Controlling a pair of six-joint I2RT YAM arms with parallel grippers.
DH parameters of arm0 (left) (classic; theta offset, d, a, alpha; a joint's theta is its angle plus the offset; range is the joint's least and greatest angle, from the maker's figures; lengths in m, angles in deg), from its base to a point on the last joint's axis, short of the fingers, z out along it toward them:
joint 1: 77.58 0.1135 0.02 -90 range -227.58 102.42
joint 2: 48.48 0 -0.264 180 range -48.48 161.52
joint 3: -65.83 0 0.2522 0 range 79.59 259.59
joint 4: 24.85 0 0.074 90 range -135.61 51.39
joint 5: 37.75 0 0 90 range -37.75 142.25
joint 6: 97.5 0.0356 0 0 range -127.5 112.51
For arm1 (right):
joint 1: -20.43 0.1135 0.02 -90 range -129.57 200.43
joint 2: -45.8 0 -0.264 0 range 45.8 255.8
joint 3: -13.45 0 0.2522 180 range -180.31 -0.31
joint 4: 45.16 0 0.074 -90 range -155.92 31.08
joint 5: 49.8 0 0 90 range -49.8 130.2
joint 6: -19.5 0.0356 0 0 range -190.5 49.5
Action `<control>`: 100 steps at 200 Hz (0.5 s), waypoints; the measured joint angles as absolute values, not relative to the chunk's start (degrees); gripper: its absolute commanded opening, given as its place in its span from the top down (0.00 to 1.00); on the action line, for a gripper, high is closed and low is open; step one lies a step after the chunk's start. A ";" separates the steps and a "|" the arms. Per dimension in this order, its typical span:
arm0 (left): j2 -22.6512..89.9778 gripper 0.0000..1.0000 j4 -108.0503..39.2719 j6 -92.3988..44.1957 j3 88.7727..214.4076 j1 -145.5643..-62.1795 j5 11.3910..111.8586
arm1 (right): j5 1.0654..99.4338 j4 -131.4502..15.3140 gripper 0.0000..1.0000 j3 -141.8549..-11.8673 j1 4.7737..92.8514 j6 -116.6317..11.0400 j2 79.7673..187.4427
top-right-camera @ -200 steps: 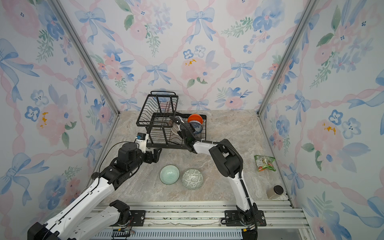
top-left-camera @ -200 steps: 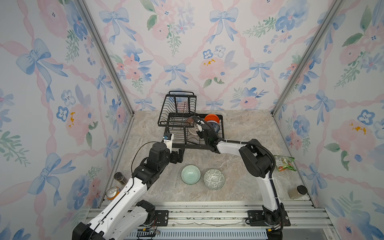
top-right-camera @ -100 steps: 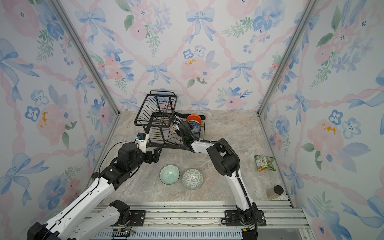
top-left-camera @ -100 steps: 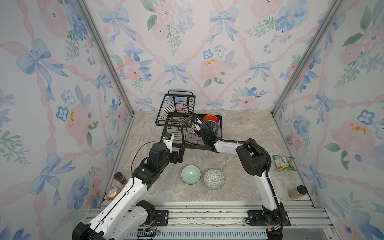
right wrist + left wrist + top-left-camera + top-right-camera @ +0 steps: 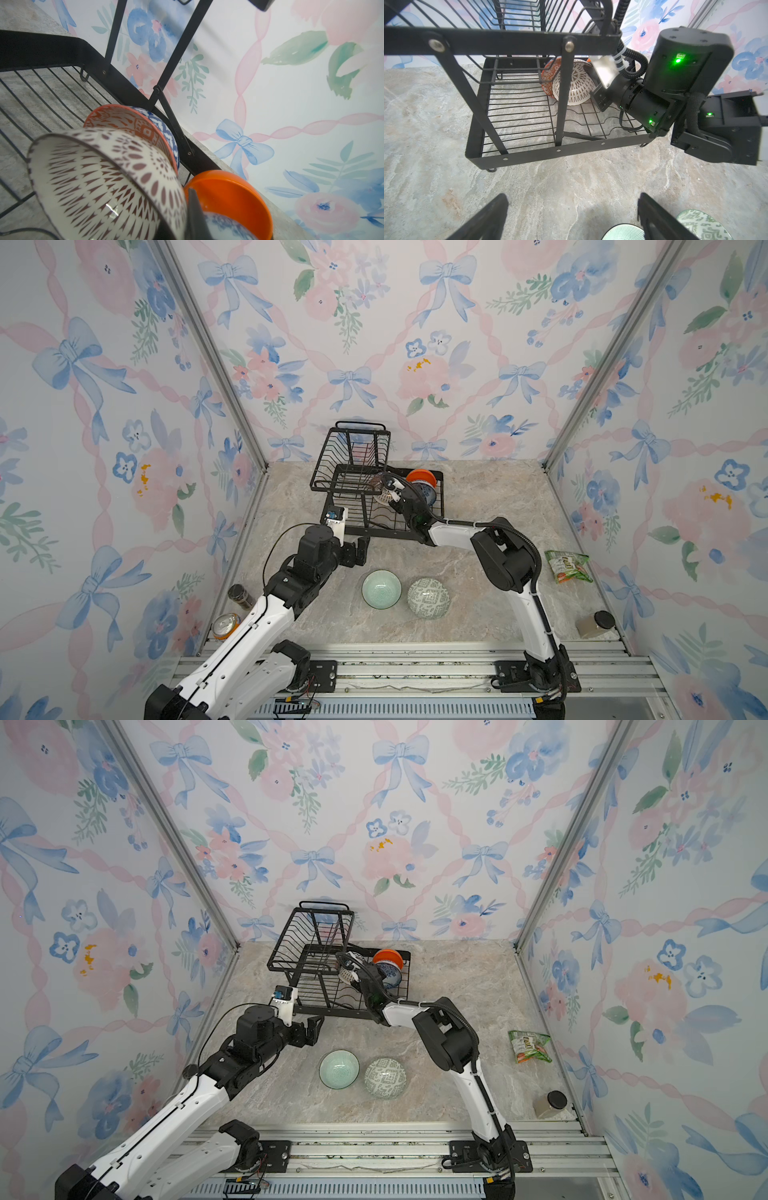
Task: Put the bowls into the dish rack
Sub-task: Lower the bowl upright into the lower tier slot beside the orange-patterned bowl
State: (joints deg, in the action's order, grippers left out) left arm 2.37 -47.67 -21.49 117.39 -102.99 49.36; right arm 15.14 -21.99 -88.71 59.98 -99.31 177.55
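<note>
end effectors: right end effector (image 5: 390, 490) pinches lattice bowl (image 5: 578, 83); left end effector (image 5: 573, 198) wide open, empty.

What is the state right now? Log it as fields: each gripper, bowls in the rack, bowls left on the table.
Right gripper: shut on the white-and-brown bowl, low inside the dish rack
Left gripper: open, empty, over the table in front of the rack
In rack: orange bowl, blue bowl, red-orange patterned bowl
On table: mint bowl, grey-green bowl, side by side
</note>
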 measured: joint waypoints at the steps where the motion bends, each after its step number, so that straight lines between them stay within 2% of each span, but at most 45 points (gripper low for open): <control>1: 2.37 0.02 -47.67 -21.49 117.39 -102.99 49.36 | 15.16 -21.97 1.00 -88.69 59.98 -99.29 177.55; 100: 2.37 0.02 -47.67 -21.49 117.39 -102.99 49.51 | 13.52 -17.20 1.00 -87.29 61.07 -98.05 179.16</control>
